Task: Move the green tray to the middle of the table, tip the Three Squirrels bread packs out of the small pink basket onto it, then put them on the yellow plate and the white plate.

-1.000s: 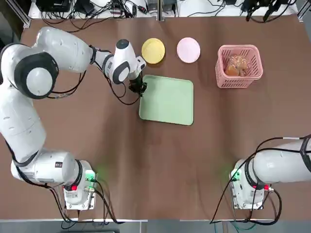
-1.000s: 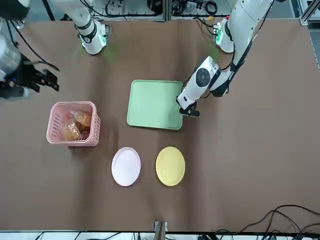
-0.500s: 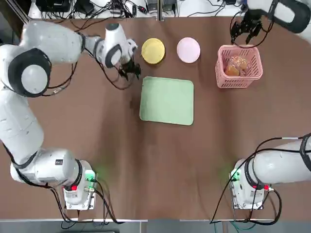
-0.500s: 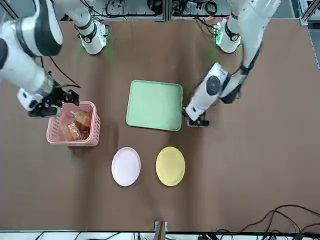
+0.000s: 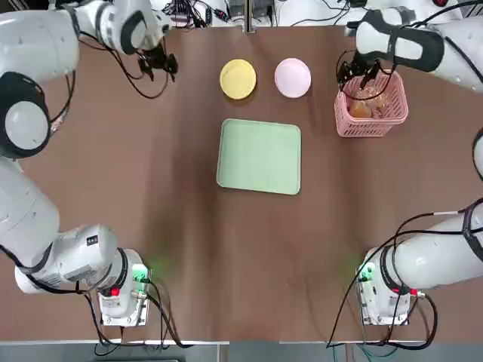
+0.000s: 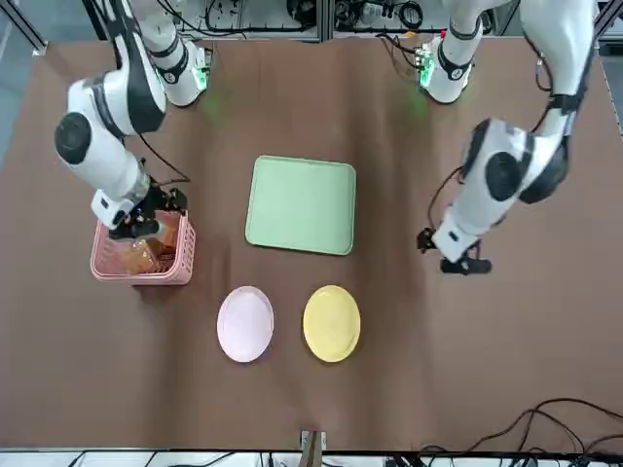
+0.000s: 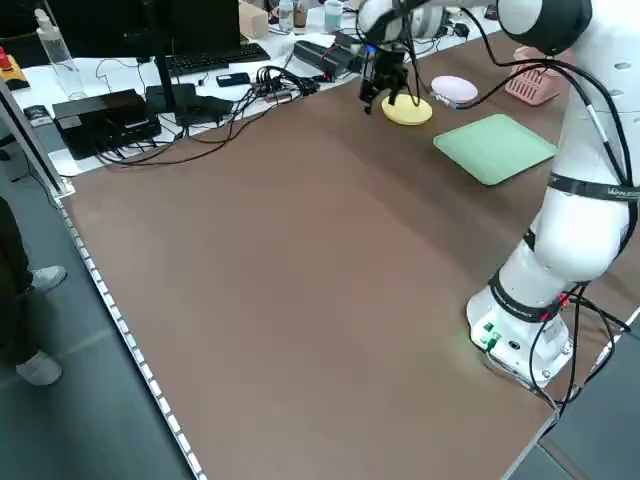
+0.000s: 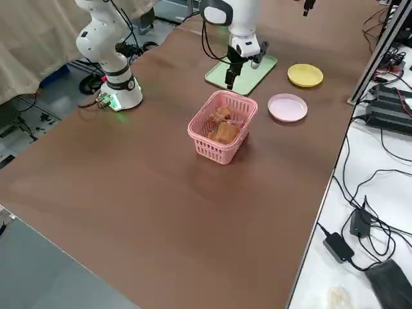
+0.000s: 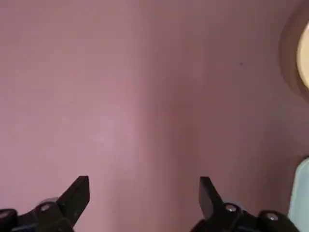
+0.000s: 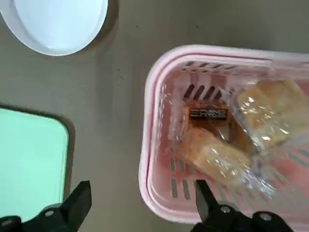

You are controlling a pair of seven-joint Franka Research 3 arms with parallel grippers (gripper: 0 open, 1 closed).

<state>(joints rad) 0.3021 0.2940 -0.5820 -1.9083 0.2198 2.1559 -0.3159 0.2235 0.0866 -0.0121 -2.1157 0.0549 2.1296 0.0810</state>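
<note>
The green tray (image 5: 259, 156) lies flat near the table's middle, with nothing on it. Beyond it sit the yellow plate (image 5: 238, 78) and the white plate (image 5: 292, 78), both bare. The small pink basket (image 5: 371, 103) stands upright at the far right with the Three Squirrels bread packs (image 10: 227, 140) inside. My right gripper (image 5: 355, 75) is open at the basket's wall (image 10: 149, 145) nearest the plates, one finger outside and one over the inside. My left gripper (image 5: 158, 62) is open over bare table at the far left, well away from the tray.
Cables, a keyboard and boxes line the bench beyond the table's far edge (image 7: 200, 75). Both arm bases (image 5: 121, 290) stand at the near edge. Brown tabletop (image 5: 249, 249) stretches between the tray and the bases.
My left gripper opened, left the tray's left edge and swung away to the far left. My right arm came into view and moved down to the basket's wall. The tray stayed put.
</note>
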